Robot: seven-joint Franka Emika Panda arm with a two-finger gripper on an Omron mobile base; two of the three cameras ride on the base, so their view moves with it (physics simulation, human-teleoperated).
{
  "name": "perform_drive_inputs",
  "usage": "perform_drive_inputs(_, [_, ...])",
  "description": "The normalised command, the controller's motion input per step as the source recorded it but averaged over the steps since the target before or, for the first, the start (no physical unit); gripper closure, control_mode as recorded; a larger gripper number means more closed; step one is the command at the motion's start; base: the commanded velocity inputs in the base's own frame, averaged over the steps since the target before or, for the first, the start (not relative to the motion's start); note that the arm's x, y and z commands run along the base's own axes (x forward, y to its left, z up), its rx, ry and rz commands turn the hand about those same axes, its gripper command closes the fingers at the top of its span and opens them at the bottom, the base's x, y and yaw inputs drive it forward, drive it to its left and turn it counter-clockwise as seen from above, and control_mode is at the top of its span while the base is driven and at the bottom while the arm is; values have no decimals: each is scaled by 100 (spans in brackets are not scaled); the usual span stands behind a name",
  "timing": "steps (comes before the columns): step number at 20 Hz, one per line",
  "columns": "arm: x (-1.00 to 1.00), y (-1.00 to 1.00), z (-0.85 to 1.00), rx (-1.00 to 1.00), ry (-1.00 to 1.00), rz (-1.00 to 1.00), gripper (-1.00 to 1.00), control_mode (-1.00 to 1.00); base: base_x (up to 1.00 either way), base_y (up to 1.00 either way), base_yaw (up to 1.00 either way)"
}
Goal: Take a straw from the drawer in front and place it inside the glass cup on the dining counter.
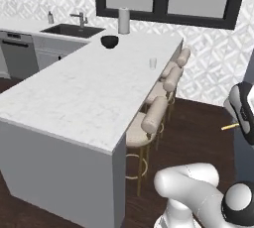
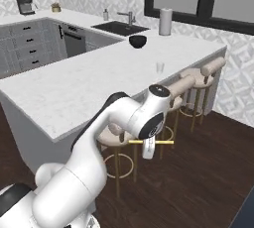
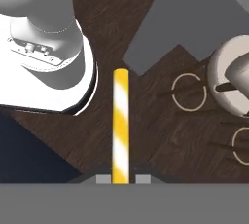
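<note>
The fingers (image 3: 120, 178) pinch the straw (image 3: 121, 121) near its middle; it looks light, thin, slippery, so it may pivot toward the cup (image 2: 159, 67).

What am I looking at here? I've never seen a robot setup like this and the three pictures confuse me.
It is a white robot arm in a simulated kitchen. Two pictures come from cameras behind the arm, left and right; the third looks along its hand toward the dark floor. The gripper is shut on a yellow striped straw, held level above the floor beside the stools. On the dining counter stand a small glass cup, a dark bowl and a white cylinder.
</note>
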Motion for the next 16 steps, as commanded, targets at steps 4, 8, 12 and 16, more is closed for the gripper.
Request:
perform_drive_inputs(4, [0,0,0,0,0,0,100,100,36,-90,35])
perform_drive_inputs(8, [0,0,0,0,0,0,100,100,49,-84,37])
perform_drive_inputs(12, [0,0,0,0,0,0,100,100,48,-86,36])
perform_drive_inputs(16, [0,0,0,0,0,0,100,100,42,-89,35])
